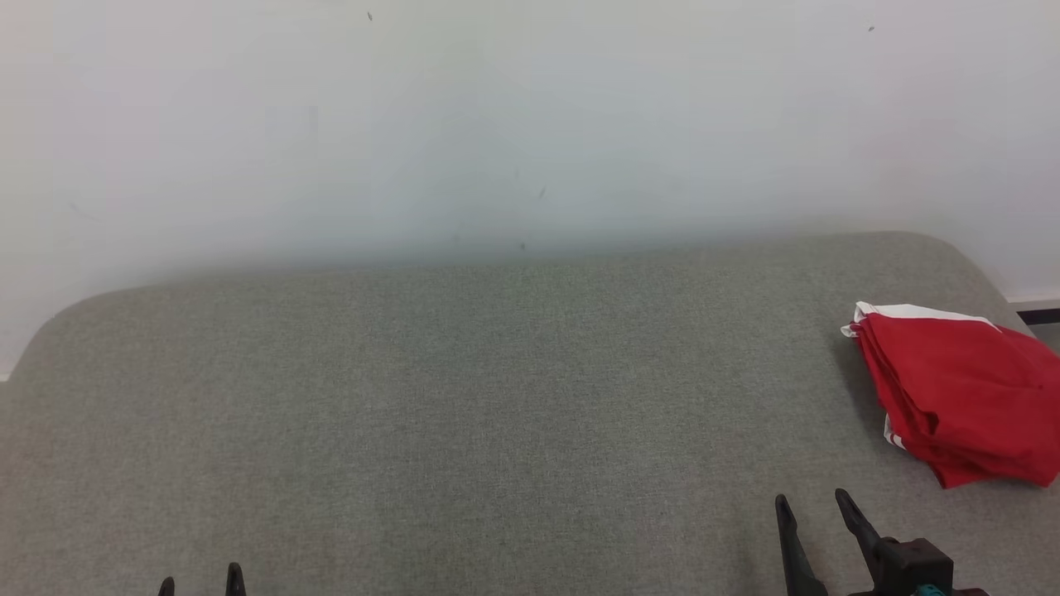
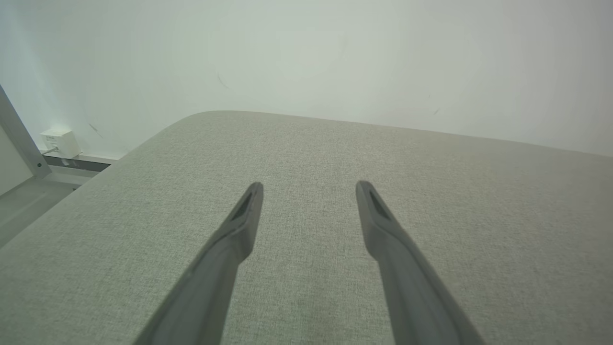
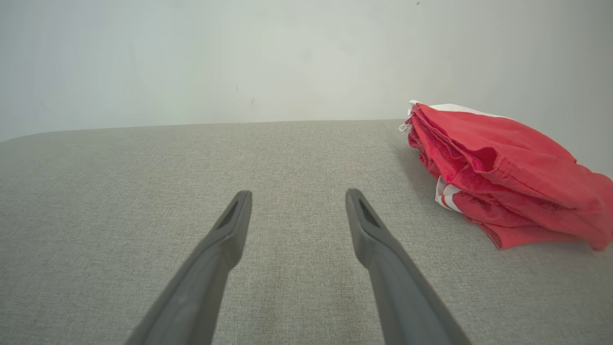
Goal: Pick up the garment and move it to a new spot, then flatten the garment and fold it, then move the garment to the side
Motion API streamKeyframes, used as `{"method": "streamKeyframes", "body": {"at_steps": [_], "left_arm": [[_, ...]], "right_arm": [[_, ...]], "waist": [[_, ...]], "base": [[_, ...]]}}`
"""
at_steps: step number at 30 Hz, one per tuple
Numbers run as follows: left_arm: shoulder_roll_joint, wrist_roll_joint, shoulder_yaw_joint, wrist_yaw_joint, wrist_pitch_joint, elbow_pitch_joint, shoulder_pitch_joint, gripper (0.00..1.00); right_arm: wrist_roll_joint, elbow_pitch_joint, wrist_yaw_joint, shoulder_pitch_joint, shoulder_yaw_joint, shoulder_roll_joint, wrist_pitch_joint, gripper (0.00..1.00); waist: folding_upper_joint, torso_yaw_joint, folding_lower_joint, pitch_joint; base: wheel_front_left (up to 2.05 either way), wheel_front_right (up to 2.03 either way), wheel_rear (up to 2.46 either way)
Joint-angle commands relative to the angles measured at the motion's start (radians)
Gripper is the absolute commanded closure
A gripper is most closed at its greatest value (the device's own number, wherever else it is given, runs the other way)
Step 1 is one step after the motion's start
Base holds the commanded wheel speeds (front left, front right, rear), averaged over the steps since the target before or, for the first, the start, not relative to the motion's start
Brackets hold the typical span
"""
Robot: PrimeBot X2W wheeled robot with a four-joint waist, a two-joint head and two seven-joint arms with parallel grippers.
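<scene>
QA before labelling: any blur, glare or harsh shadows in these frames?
Head view: even light, no glare; garment casts a soft shadow leftward. Left wrist view: cushion weave crisp, light flat. Right wrist view: garment sharp, no glare.

The red cloth garment with white trim [image 1: 961, 397] lies folded into a loose, layered bundle at the right side of the grey fabric-covered table [image 1: 497, 397], about midway between its near and far edges, with its right part reaching the edge of the head view. A white band runs along its far edge, and a small white-striped piece peeks out low on its left side, where the stacked folds show as several rumpled red layers. From the right wrist view the red cloth garment [image 3: 507, 177] sits a little puffed rather than flat.
</scene>
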Motion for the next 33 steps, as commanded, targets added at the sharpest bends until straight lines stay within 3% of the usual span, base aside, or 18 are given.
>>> {"method": "streamKeyframes", "body": {"at_steps": [1,33], "left_arm": [[-0.002,0.01,0.005,-0.002,-0.003,0.006,-0.006,0.0],[-0.002,-0.033,-0.009,-0.003,-0.003,0.008,-0.006,0.0]], "right_arm": [[0.001,0.003,-0.003,0.012,0.003,0.004,-0.006,0.0],[0.031,0.016,-0.003,0.013,0.017,0.008,-0.01,0.0]], "waist": [[0.0,0.003,0.0001,-0.004],[0.0,-0.007,0.0001,0.014]], "base": [[0.0,0.0,0.0],[0.0,0.0,0.0]]}}
